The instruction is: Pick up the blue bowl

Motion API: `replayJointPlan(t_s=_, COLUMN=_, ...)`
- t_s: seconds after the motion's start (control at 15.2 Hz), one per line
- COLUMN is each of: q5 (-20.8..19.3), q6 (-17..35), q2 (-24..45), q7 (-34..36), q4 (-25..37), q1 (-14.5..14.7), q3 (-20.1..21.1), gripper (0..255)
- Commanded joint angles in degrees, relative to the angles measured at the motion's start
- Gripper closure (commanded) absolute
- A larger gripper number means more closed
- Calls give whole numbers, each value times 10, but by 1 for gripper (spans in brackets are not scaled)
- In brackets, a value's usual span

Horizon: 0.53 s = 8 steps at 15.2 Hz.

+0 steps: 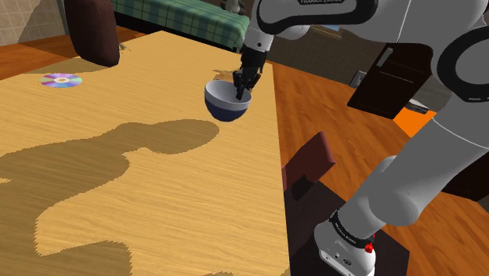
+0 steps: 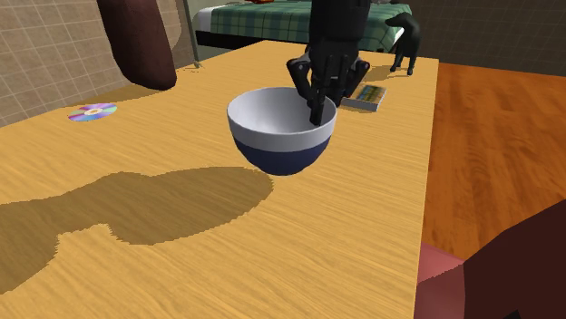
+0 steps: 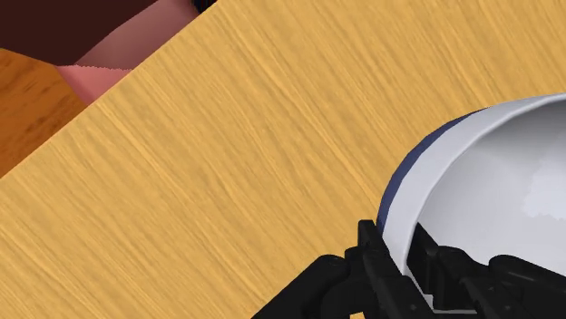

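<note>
The wrist view cuts off most of the blue bowl point(image 3: 490, 177). The tool point(image 2: 317, 116) is clamped on its 2 o'clock rim in the second exterior view. Mouth up, slightly tilted; clearance above table point(image 2: 181, 263) unclear

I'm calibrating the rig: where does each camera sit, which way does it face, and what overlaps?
Shoulder view: beside the white arm, looking down over the table; arm, tool clasping the bowl.
Second exterior view: low above the table, facing the bed; tool.
Wrist view: on the hand, facing the table; fingers.
Both exterior views share bowl, tool, disc.
</note>
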Motion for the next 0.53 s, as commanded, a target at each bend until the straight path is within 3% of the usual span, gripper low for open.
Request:
replayJointPlan(t_s=0.0, q5=0, q6=-15, q2=0, q7=2, q4=15, q1=0, q3=0, gripper=255)
replayJointPlan(t_s=0.46, q5=-1, q6=-54, q2=-2, q7=6, q4=52, q1=0, q3=0, gripper=255)
